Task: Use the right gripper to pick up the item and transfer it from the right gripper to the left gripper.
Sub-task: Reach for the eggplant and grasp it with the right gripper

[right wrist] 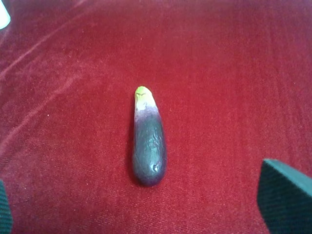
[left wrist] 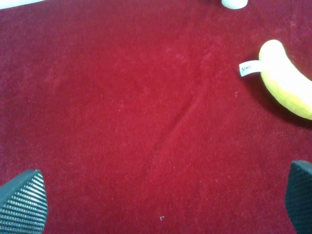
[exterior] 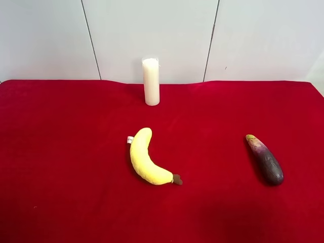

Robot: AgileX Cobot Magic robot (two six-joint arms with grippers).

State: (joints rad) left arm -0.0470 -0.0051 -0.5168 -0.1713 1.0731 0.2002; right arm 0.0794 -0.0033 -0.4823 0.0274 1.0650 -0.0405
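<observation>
The item, a small dark purple-black toy eggplant (exterior: 264, 159) with a yellow-green stem end, lies on the red cloth at the exterior high view's right. In the right wrist view the eggplant (right wrist: 148, 139) lies flat between my right gripper's (right wrist: 146, 204) spread fingers (right wrist: 285, 197), apart from both; that gripper is open and empty. My left gripper (left wrist: 161, 197) is open and empty over bare red cloth, its fingers (left wrist: 22, 202) wide apart. Neither arm shows in the exterior high view.
A yellow plush banana (exterior: 146, 158) lies mid-table; it also shows in the left wrist view (left wrist: 287, 80). A white pillar candle (exterior: 151, 81) stands upright at the back. The red cloth (exterior: 61, 152) covers the table, with a white wall behind.
</observation>
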